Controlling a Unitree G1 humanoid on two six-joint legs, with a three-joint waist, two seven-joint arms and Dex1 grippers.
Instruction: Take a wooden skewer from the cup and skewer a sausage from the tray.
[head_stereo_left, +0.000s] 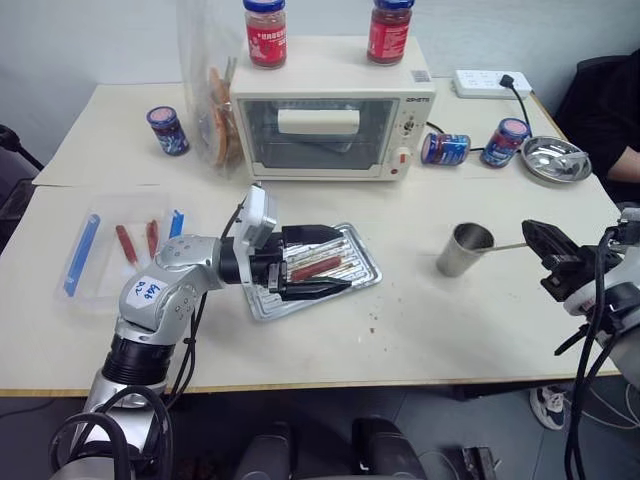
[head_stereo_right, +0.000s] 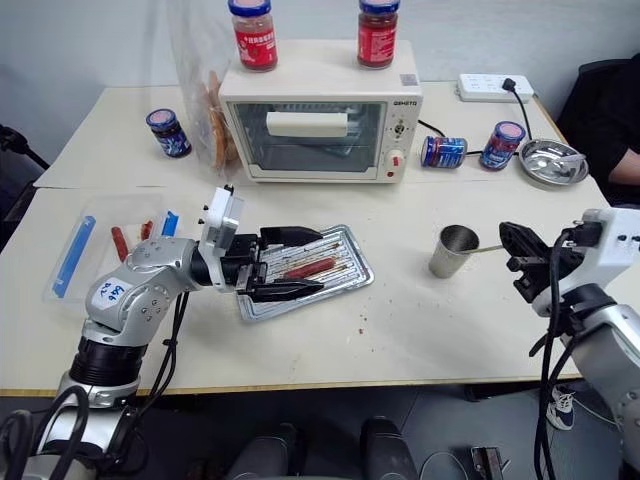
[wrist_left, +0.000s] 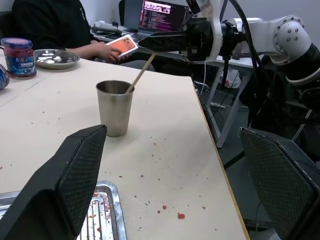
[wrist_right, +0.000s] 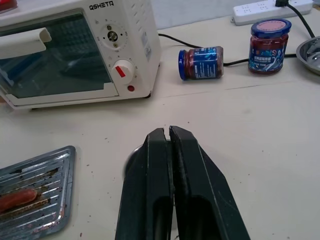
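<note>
The steel cup (head_stereo_left: 465, 250) stands upright on the table, right of the tray (head_stereo_left: 368, 283). A wooden skewer (wrist_left: 142, 72) leans out of the cup, its lower end still inside. My right gripper (head_stereo_left: 532, 236) is shut on the skewer's upper end, above the cup's rim and to its right. In the right wrist view its fingers (wrist_right: 186, 150) are pressed together. One reddish-brown sausage (head_stereo_left: 315, 268) lies on the ribbed tray. My left gripper (head_stereo_left: 344, 260) is open and lies level over the tray, one finger on each side of the sausage.
A white toaster oven (head_stereo_left: 330, 125) with two red jars on top stands behind the tray, a plastic bag beside it. A clear box (head_stereo_left: 115, 250) holds stick sausages at the left. Jars (head_stereo_left: 445, 149), a steel bowl (head_stereo_left: 556, 159) and a person's arm are at the back right.
</note>
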